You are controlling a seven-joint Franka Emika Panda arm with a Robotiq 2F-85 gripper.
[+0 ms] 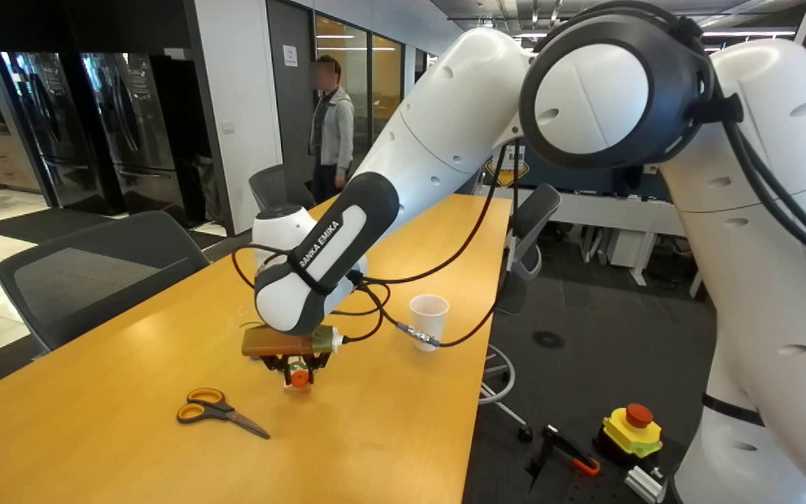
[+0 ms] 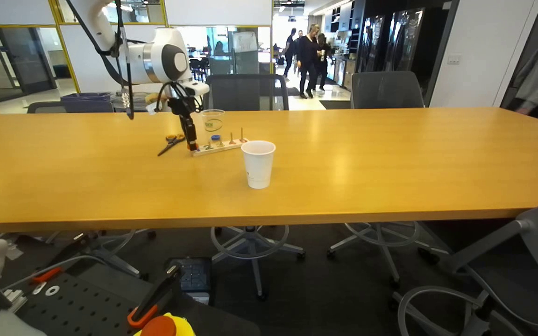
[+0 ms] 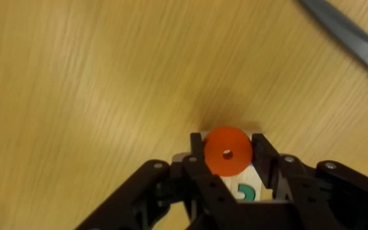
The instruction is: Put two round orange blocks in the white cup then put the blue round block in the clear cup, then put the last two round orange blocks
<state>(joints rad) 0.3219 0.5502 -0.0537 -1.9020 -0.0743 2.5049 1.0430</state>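
My gripper [image 3: 226,138] is shut on a round orange block [image 3: 227,167], with one finger against each side of it. The block, which has a hole through its middle, is over the end of a wooden peg board [image 2: 227,146]; whether it still touches a peg is hidden. The white cup [image 2: 258,163] stands upright on the table, its inside not visible. Behind the board is the clear cup [image 2: 213,116]. A blue round block [image 2: 215,138] shows at its foot, and I cannot tell whether it is inside. Other round orange blocks are hidden or out of view.
Scissors with orange handles [image 1: 229,414] lie on the table close to the gripper, their blade [image 3: 340,28] reaching into the wrist view. Several thin pegs rise from the board, such as a tall peg [image 2: 242,134]. A cable [image 1: 445,264] hangs from the arm near the white cup.
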